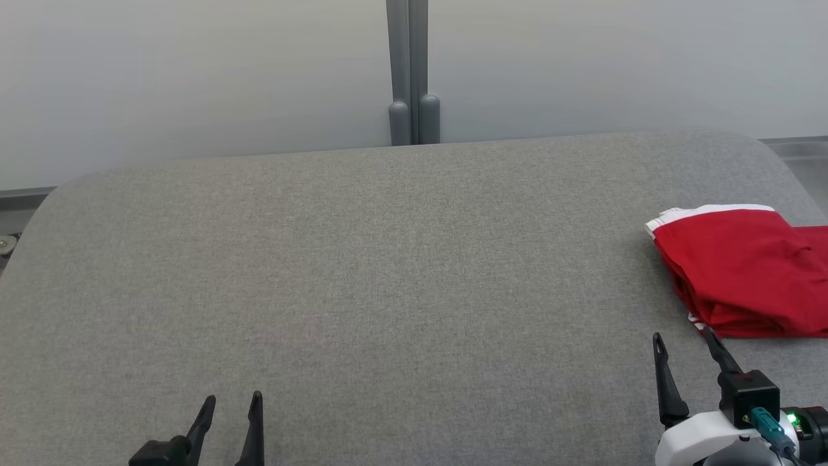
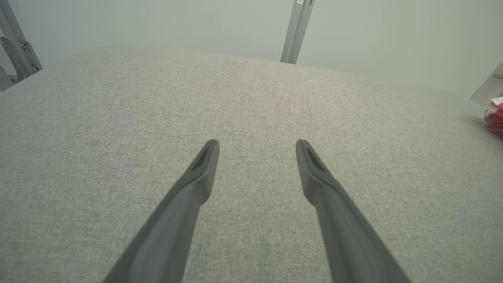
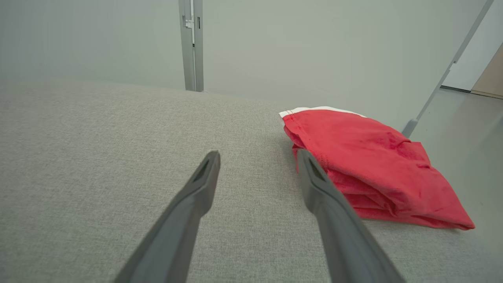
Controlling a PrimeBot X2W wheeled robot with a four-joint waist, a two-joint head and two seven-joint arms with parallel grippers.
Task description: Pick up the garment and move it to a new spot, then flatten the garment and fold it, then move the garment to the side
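Head view high over grey table (image 1: 388, 259), wrist views low along it, all sharing red garment (image 1: 744, 272)

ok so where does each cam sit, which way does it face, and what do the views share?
Head view: on the head, facing forward and down at the table; left tool lower left, right tool lower right, both open.
Left wrist view: on the left wrist, facing along the left tool across the table to the wall.
Right wrist view: on the right wrist, facing along the right tool; garment just beyond it.
Shared: all three show the garment and the post behind the table.
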